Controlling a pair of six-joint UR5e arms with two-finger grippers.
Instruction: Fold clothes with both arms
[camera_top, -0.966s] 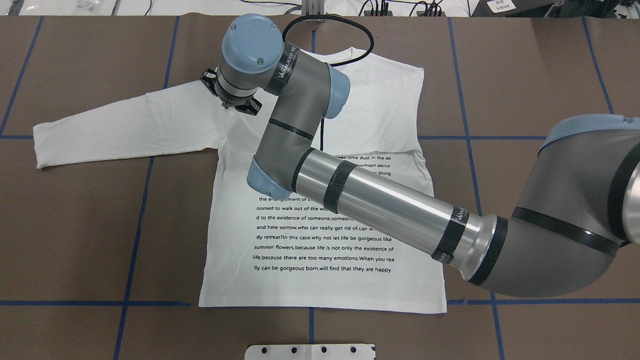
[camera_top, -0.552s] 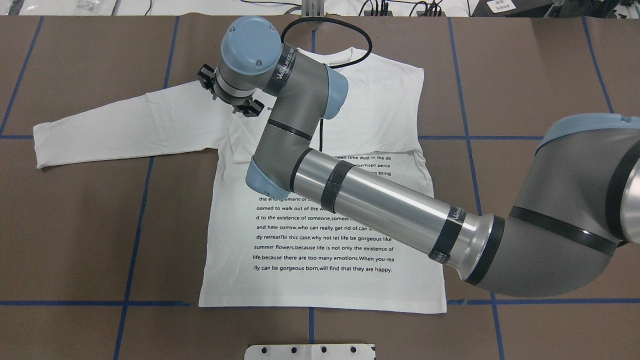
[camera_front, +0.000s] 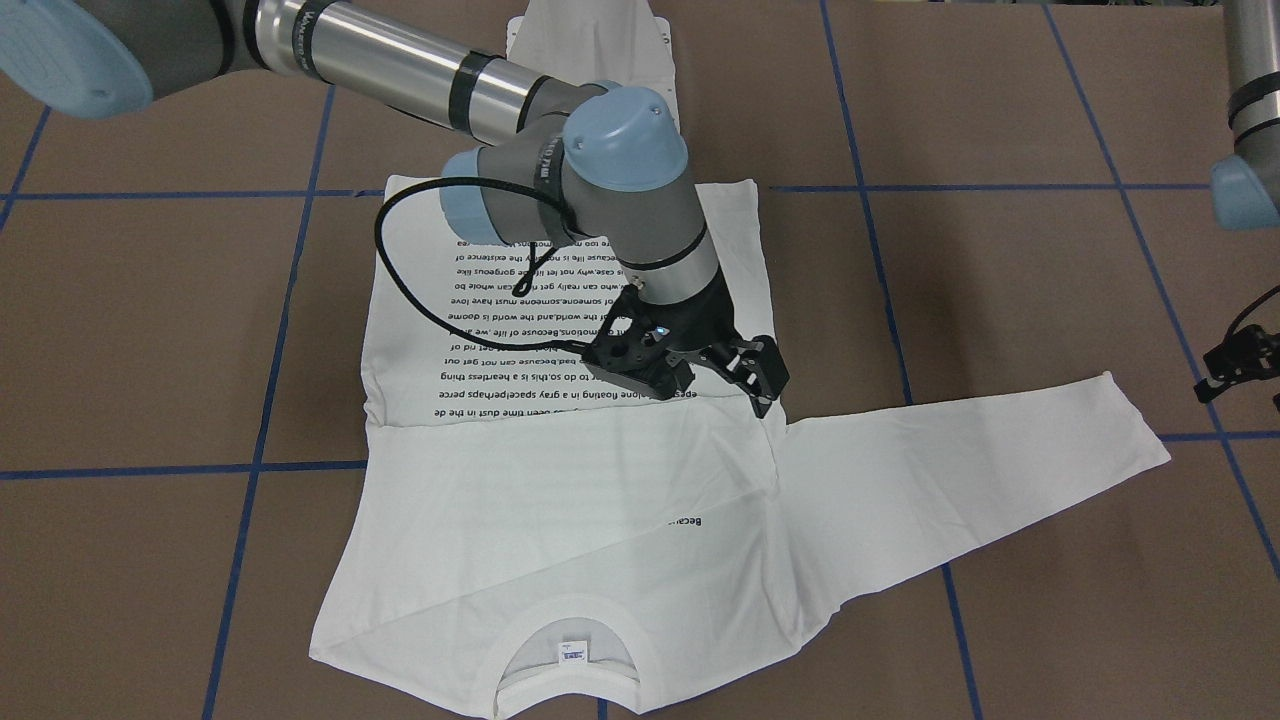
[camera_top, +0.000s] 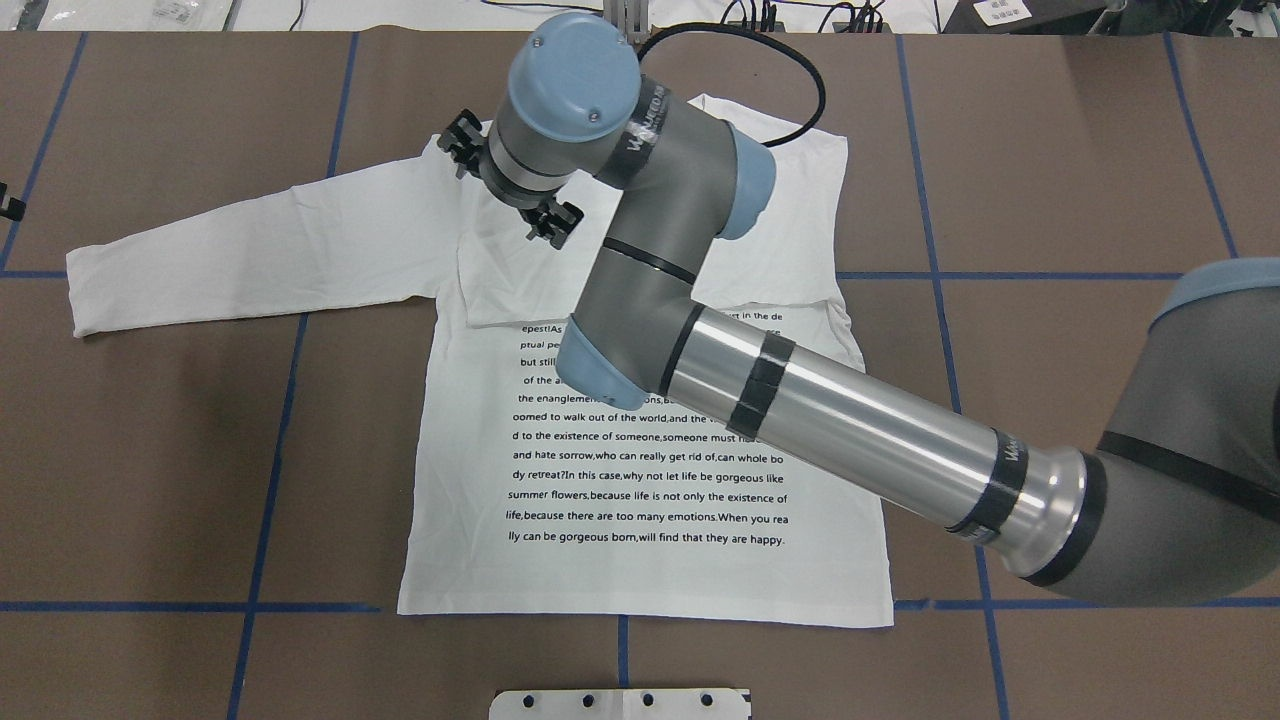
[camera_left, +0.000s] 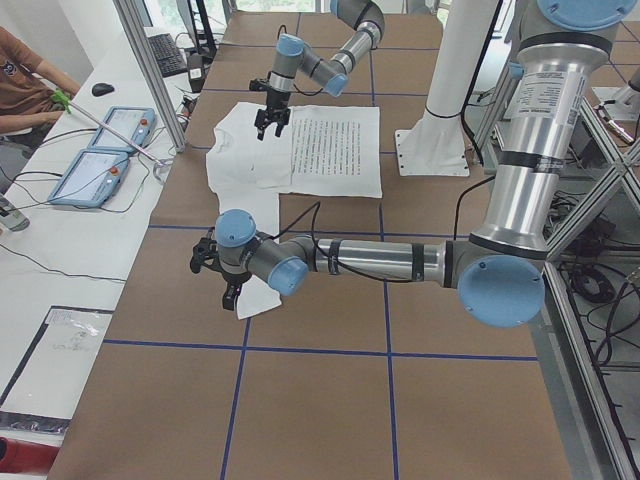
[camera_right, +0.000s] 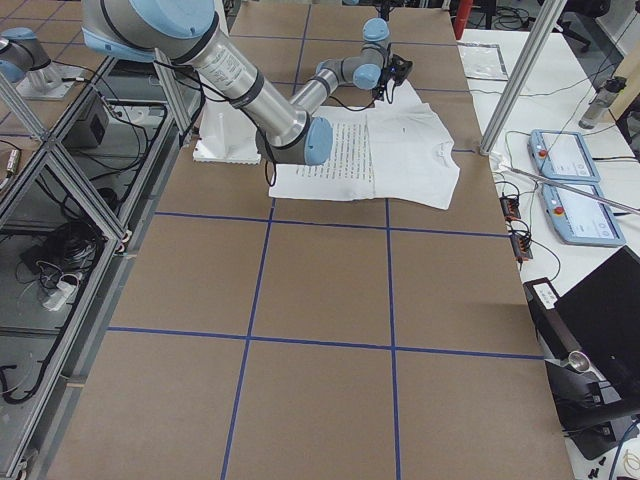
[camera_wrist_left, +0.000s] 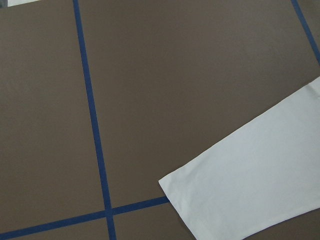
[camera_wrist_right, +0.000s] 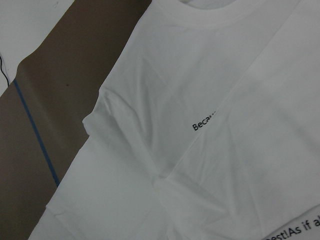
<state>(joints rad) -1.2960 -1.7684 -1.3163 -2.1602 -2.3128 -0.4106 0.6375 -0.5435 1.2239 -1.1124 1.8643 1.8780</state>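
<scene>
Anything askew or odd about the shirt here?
Nothing damaged. The T-shirt lies lopsided: one sleeve stretches out flat, the other is folded in across the chest, covering the top text lines. The right gripper hangs open above it.

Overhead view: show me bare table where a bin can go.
Largest free patch: the table left of the T-shirt body, on the near side of its outstretched sleeve. Also free: the far right corner, beyond the right arm. Crowded at the shoulder, under the right claw.
</scene>
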